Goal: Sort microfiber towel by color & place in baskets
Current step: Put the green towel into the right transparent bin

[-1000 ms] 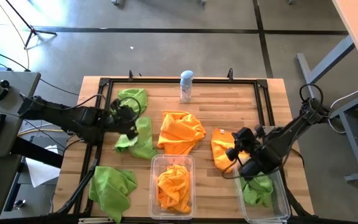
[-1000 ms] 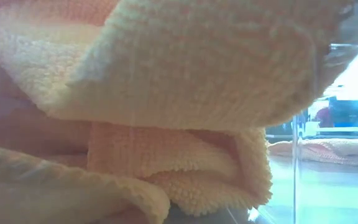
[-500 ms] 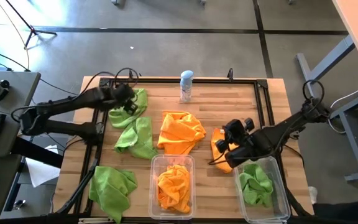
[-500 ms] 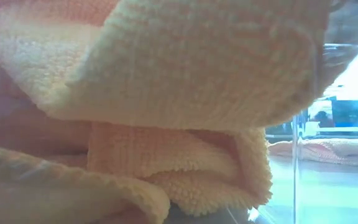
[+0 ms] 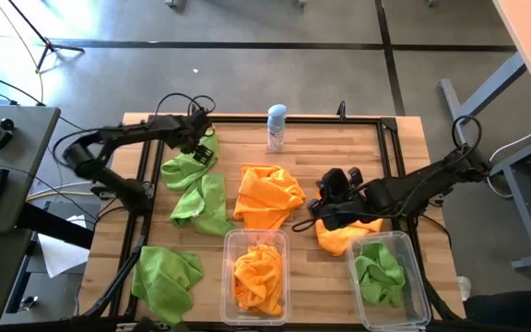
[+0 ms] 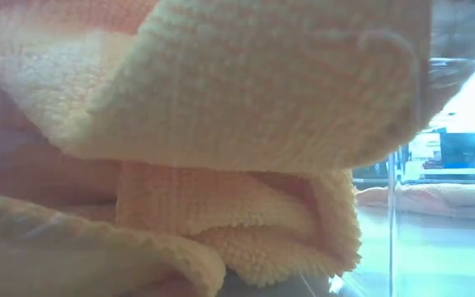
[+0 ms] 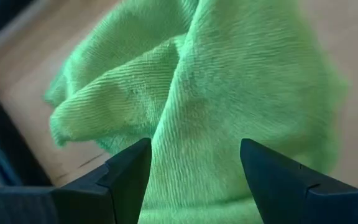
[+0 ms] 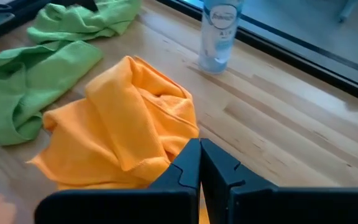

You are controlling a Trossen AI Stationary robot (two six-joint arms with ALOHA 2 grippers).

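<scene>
Mid-sort: we line up on a green towel at the table's far-left corner.

High view: left gripper (image 5: 197,140) over that green towel (image 5: 194,148); right gripper (image 5: 325,205) beside an orange towel (image 5: 347,234), near the right basket (image 5: 418,297).
Left wrist view: fingers (image 7: 126,177) spread above green cloth; we must descend and pinch.
Right wrist view: fingers (image 8: 185,171) pressed together, empty.

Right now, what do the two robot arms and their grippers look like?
Both are dark, slender, jointed arms with black cables looping along them. The left gripper has two dark blue-grey, wedge-shaped fingers. The right gripper has matching dark angular fingers. White markings show on the left gripper.
</scene>
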